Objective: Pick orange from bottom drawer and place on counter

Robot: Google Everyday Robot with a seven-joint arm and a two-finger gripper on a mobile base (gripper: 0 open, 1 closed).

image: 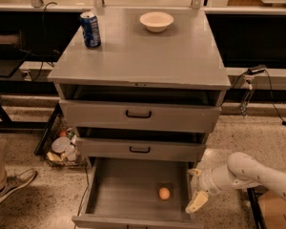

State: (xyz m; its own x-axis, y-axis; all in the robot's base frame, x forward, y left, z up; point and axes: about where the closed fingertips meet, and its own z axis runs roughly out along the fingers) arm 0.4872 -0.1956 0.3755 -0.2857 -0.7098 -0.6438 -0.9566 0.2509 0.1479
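A cylindrical blue can (pixel 90 29) and a round cream bowl (pixel 156 21) are standing on the flat, matte grey bench (pixel 143 63) above the pulled-out metal bottom drawer (pixel 119 194). The small, smooth orange (pixel 164 193) is lying on that drawer's floor, right of centre. The gripper (pixel 192 191) is hanging just outside the drawer's right wall, jaws spread wide.

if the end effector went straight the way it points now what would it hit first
The end effector, low at the right wall of the bottom drawer, points down and slightly left. It would probably meet that wall near the front corner, though depth is unclear. The orange lies left of that line.
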